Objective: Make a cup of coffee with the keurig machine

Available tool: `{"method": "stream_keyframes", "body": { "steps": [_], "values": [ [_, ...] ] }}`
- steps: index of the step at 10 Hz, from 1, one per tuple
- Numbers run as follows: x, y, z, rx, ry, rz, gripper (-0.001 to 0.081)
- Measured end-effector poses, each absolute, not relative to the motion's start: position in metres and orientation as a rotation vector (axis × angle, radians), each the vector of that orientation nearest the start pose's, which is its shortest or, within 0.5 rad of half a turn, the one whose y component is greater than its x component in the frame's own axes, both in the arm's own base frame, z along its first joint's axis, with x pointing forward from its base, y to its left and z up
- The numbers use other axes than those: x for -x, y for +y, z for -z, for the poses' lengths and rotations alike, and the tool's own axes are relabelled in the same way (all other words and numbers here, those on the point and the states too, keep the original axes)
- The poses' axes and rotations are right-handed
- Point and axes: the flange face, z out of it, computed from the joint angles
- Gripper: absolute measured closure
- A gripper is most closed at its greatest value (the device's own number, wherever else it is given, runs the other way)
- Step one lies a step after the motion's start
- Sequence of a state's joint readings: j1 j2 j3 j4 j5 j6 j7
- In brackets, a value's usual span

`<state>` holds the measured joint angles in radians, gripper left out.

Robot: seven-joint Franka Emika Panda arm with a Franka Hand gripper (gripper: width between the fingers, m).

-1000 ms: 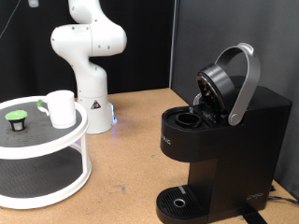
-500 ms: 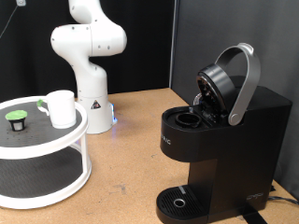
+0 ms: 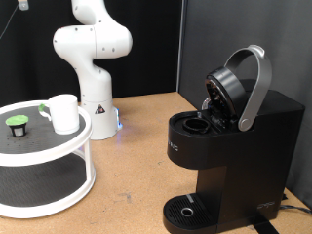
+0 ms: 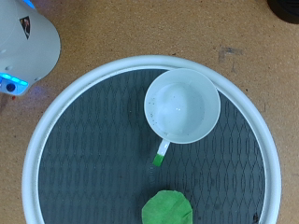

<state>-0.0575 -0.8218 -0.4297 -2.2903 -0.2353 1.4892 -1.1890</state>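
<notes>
Cup sits on round tray beside green pod; keurig machine lid up. Claw unseen; we cannot tell its state. Off-centre descent may tip cup.

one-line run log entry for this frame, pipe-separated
gripper: out of view, above tray | cup: empty, upright on white tray | pod: beside cup | keurig machine: lid open, chamber empty

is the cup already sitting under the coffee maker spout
No, the cup stands on the top shelf of the round white stand at the exterior view's left, while the coffee maker has a bare drip tray.
</notes>
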Motion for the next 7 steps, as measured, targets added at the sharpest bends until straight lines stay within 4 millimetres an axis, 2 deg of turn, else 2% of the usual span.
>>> {"method": "stream_keyframes", "body": {
  "steps": [4,7],
  "values": [
    [-0.247,-0.225,-0.562,2.737,-1.429,0.058,0.0001],
    [-0.249,-0.236,-0.536,2.736,-1.48,0.108,0.0001]
  ]
}}
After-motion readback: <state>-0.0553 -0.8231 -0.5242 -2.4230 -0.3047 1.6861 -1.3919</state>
